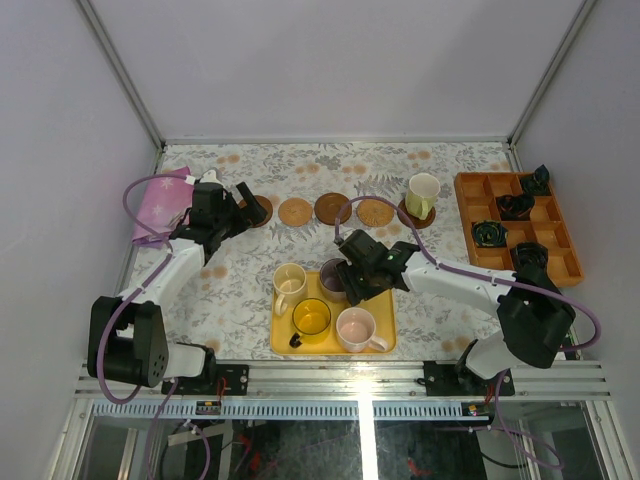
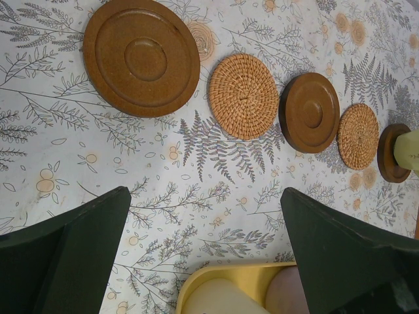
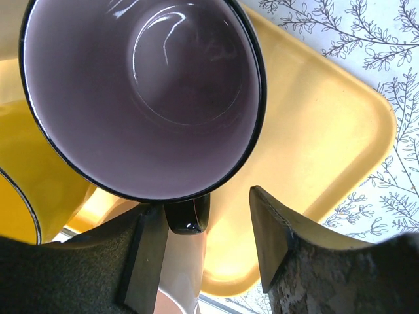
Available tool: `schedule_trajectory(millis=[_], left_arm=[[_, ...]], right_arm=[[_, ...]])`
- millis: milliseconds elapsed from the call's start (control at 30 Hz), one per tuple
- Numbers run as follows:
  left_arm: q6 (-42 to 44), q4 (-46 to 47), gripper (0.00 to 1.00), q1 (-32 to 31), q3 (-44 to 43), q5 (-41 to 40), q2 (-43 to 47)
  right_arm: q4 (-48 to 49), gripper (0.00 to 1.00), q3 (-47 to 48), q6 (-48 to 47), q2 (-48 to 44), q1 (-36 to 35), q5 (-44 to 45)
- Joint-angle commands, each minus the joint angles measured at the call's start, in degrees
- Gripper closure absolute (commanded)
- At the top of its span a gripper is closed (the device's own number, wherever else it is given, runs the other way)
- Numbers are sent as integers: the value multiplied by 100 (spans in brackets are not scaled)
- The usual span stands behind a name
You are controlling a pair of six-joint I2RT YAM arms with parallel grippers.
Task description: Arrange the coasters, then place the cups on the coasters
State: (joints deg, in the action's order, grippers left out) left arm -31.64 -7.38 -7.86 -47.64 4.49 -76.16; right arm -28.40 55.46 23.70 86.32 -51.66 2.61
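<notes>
**Right gripper (image 3: 206,210) straddles the handle (image 3: 186,219) of the grey-purple cup (image 3: 144,91); left gripper (image 2: 206,258) hangs wide open by the coaster row.**

The right jaws stand about half open around the cup's dark handle, one finger against it and the other apart from it, so there is no firm grip. That cup is at the far edge of the yellow tray (image 3: 314,131), which also holds the cream cup (image 1: 289,283), the yellow cup (image 1: 311,318) and the pink cup (image 1: 357,328). Across the flowered table (image 2: 78,157) five coasters lie in a row: first dark coaster (image 2: 141,57), woven coaster (image 2: 243,96), second dark coaster (image 2: 309,112), second woven coaster (image 2: 357,145) and last dark coaster (image 2: 393,154). The pale cup (image 1: 422,193) stands on the last one. The left jaws are spread wide and hold nothing, above bare cloth near the first dark coaster.
</notes>
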Motion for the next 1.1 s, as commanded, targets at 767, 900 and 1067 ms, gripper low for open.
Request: schedule_trajectory(millis=[767,900,1067], left_arm=[[96,4,1,-25,-105,-74,45],[92,3,1,-23,-114,-59,23],[88,-5,1,-22,-114,-50,5]], right_arm=[[195,68,409,-207,269,-38,-341],[186,88,423,-243,312,-41,-328],[148,100,480,-277,324,-40,-265]])
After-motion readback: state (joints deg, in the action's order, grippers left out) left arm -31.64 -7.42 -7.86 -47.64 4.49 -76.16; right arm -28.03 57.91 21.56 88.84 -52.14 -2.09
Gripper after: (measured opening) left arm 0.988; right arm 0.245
